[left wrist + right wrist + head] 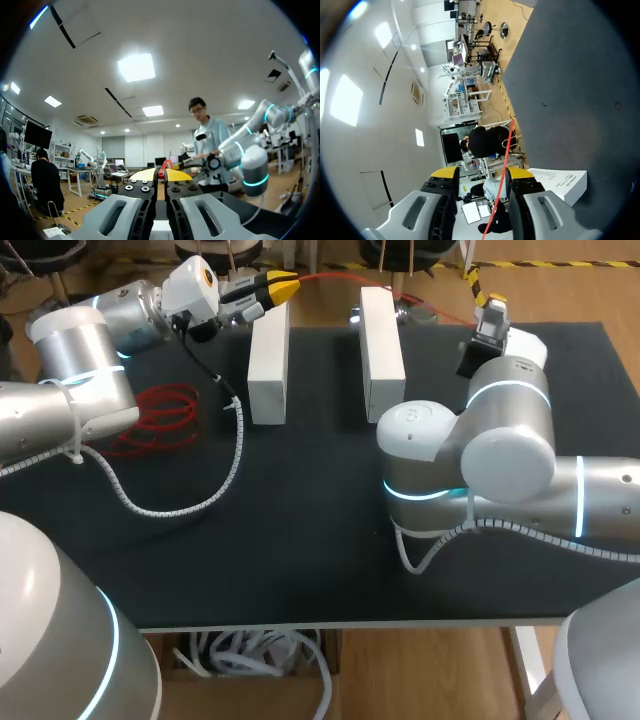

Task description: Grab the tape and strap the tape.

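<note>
Head view: left gripper at the far edge of the table, behind the left block, with its fingers pinched together on one end of the red tape. The left wrist view shows the tape nipped between the closed yellow tips. The tape runs behind both blocks toward the right gripper. Right wrist view: fingers stand apart, the tape passing between them ungripped — probably placed to clamp next, so the span can be strapped. A red coil lies near the left arm.
</note>
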Robot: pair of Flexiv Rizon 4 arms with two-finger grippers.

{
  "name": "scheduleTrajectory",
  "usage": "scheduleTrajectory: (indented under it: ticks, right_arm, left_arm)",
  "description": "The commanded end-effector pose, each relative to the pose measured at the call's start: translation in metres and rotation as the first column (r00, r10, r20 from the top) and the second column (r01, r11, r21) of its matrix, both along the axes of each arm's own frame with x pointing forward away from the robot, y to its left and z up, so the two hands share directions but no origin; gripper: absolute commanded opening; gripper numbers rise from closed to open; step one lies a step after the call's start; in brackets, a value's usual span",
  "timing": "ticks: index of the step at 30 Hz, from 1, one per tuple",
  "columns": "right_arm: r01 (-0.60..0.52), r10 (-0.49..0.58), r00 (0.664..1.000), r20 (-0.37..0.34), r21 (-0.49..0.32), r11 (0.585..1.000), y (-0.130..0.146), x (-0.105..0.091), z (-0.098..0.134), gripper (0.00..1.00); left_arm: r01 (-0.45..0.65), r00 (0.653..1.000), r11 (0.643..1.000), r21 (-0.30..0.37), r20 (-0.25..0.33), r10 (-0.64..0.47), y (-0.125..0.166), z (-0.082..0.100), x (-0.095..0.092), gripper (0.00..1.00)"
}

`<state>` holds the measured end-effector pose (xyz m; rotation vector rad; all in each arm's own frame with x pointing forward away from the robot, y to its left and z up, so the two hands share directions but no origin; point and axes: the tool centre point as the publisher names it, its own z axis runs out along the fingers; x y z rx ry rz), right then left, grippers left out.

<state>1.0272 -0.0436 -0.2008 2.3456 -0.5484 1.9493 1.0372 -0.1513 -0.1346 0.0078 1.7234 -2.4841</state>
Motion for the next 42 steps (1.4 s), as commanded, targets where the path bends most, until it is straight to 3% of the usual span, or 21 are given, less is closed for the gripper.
scheduleTrajectory:
  ticks: [1,4,11,15,16,17,20,22,40,42]
  right_arm:
    - [-0.008,0.008,1.000,-0.008,-0.002,1.000,-0.002,-0.001,0.004,0.29]
    - [-0.007,0.007,1.000,-0.007,-0.004,1.000,-0.002,0.001,0.005,0.00]
    - [-0.003,0.000,0.999,-0.037,-0.070,0.998,-0.004,0.003,0.004,0.00]
    - [0.003,-0.032,0.995,-0.099,-0.286,0.958,-0.005,0.004,0.003,0.00]
    - [0.007,-0.047,0.991,-0.125,-0.303,0.953,-0.006,0.003,0.004,0.00]
    - [-0.033,-0.020,0.990,-0.143,-0.359,0.933,-0.006,0.002,0.006,0.00]
    - [-0.093,0.034,0.989,-0.145,-0.422,0.902,-0.004,-0.004,0.015,0.00]
    - [-0.170,0.074,0.972,-0.222,-0.454,0.874,-0.003,-0.008,0.020,0.00]
    - [-0.170,0.074,0.972,-0.222,-0.454,0.874,-0.003,-0.008,0.020,0.00]
    - [-0.170,0.074,0.972,-0.222,-0.454,0.874,-0.003,-0.008,0.020,0.00]
  left_arm:
    - [0.003,1.000,1.000,-0.001,0.000,-0.003,0.000,0.000,0.001,0.00]
    - [0.003,1.000,1.000,-0.001,0.000,-0.003,0.000,0.000,0.001,0.00]
    - [0.003,1.000,1.000,-0.001,0.000,-0.003,0.000,0.000,0.001,0.00]
    - [0.003,1.000,1.000,-0.001,0.000,-0.003,0.000,0.000,0.001,0.00]
    - [0.003,1.000,1.000,-0.001,0.000,-0.003,0.000,0.000,0.001,0.00]
    - [0.003,1.000,1.000,-0.001,0.000,-0.003,0.000,0.000,0.001,0.00]
    - [0.003,1.000,1.000,-0.001,0.000,-0.003,0.000,0.000,0.001,0.00]
    - [0.003,1.000,1.000,-0.001,0.000,-0.003,0.000,0.000,0.001,0.00]
    - [0.003,1.000,1.000,-0.001,0.000,-0.003,0.000,0.000,0.001,0.00]
    - [-0.004,0.999,0.988,0.156,-0.034,0.009,0.000,-0.002,0.002,0.00]
